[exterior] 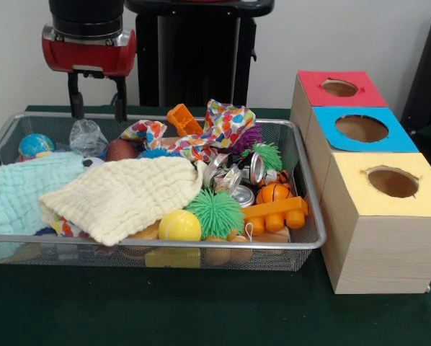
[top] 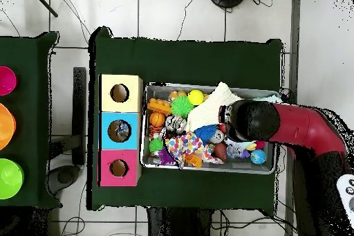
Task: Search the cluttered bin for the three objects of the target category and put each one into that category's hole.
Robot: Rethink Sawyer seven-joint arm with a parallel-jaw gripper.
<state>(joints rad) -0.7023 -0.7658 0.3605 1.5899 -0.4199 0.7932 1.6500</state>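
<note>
The wire mesh bin [exterior: 201, 246] holds a heap of toys and cloths; it also shows in the overhead view [top: 269, 169]. One wad of clear wrinkly plastic film [exterior: 87, 137] lies at the bin's far left corner, and shows in the overhead view [top: 239, 149]. My gripper [exterior: 97, 107] hangs above and in front of this wad, open and empty. In the overhead view the arm's head [top: 252, 120] hides the fingers. More crinkly clear film [exterior: 225, 175] shows among the tins. The blue-faced box's hole [exterior: 362, 128] is at the right, also seen from overhead [top: 119, 131].
A pale yellow cloth [exterior: 122, 194] and a mint cloth [exterior: 17, 191] cover the bin's left half. Spiky green balls [exterior: 214, 213], metal tins [exterior: 242, 194], a yellow ball [exterior: 179, 225] and orange toys fill the right. Red-faced [exterior: 339, 88] and yellow-faced [exterior: 392, 182] boxes flank the blue one.
</note>
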